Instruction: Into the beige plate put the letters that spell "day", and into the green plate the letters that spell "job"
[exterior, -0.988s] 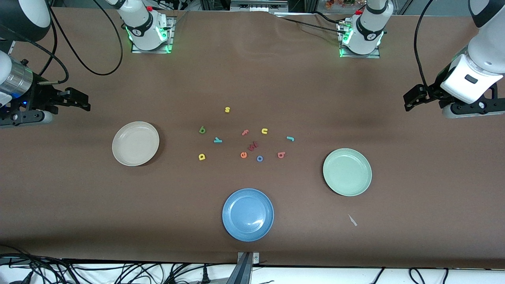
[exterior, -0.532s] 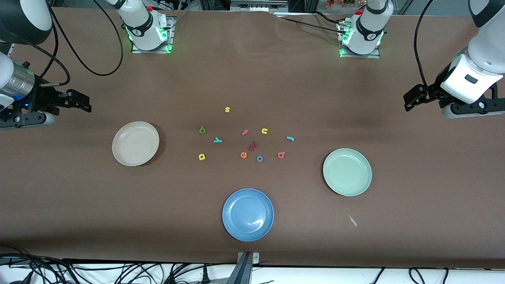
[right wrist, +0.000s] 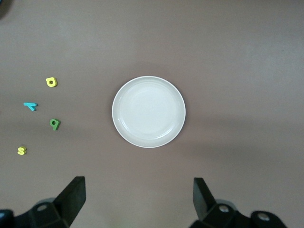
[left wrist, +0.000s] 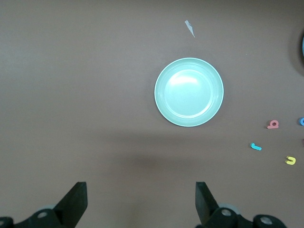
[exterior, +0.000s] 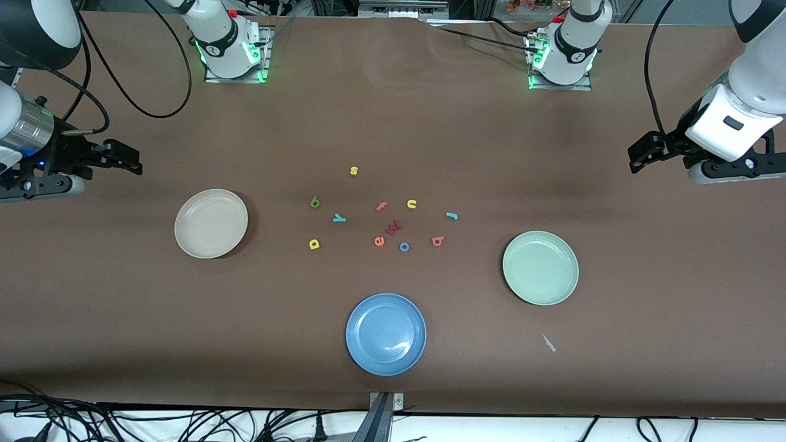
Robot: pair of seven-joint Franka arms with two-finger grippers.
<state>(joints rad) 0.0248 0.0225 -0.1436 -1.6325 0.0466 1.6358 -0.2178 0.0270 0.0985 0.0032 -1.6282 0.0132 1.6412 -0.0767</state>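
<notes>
1. Right pincer [exterior: 132,164], jaws spread and empty, hangs over bare desk [exterior: 393,368] near the one beige plate [exterior: 211,223].
2. Eleven letters lie between the plates: d [exterior: 314,202], a [exterior: 314,244], y [exterior: 338,217], j [exterior: 452,215], o [exterior: 404,247], b [exterior: 437,241].
3. One blue plate [exterior: 385,333].
4. One green plate [exterior: 540,267] lies near the left pincer [exterior: 638,161], jaws spread, empty.

My right gripper [exterior: 126,161] hangs at the left edge of the front frame, jaws spread wide and holding nothing. My left gripper [exterior: 642,158] hangs at the right edge, jaws equally wide and bare, its white wrist angled up toward the upper right corner.
</notes>
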